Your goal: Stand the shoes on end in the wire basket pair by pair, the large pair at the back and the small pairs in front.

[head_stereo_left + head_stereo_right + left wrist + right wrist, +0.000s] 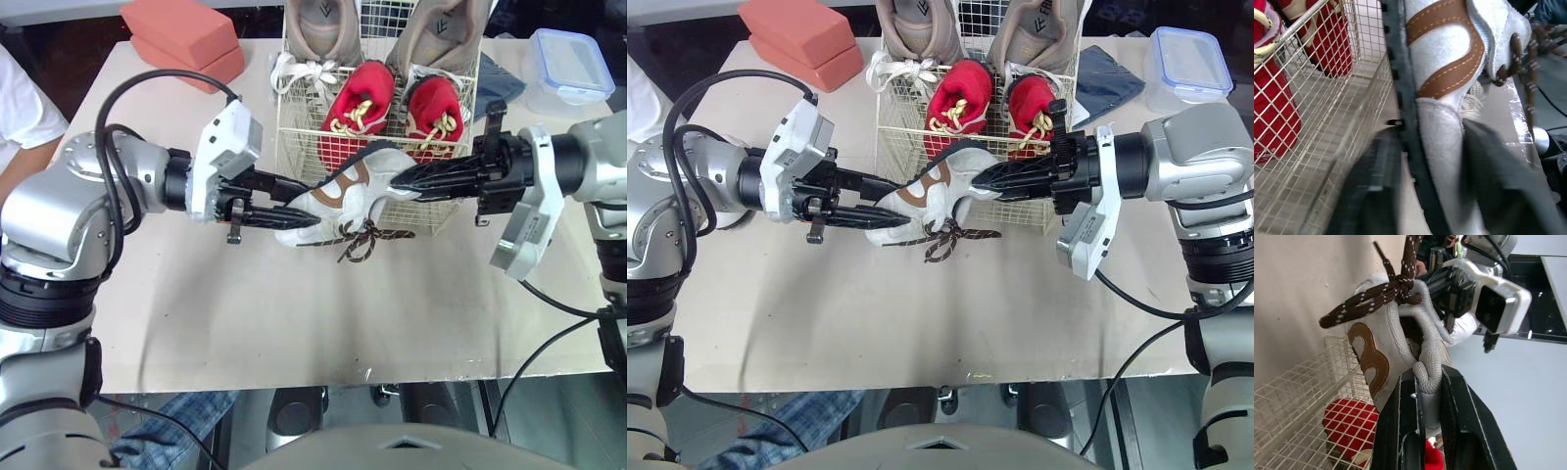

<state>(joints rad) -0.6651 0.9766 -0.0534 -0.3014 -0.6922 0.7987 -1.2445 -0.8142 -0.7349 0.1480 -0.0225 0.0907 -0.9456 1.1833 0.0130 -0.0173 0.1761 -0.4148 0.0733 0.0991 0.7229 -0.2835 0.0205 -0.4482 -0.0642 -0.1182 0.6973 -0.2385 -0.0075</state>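
Observation:
A white shoe (pixel 343 201) with brown trim and brown laces hangs well above the table, in front of the wire basket (pixel 294 127). My left gripper (pixel 312 204) is shut on its toe end, with the sole edge pinched between its fingers (pixel 1369 191). My right gripper (pixel 397 181) is shut on the grey heel collar (pixel 1427 377). In the basket, two large taupe shoes (pixel 323 29) stand at the back. Two small red shoes (pixel 358 103) stand on end in front of them.
Two pink blocks (pixel 186 39) lie at the table's far left. A clear box with a blue lid (pixel 568 64) and a dark cloth (pixel 500 73) sit at the far right. A person's white sleeve (pixel 20 108) shows at the left edge.

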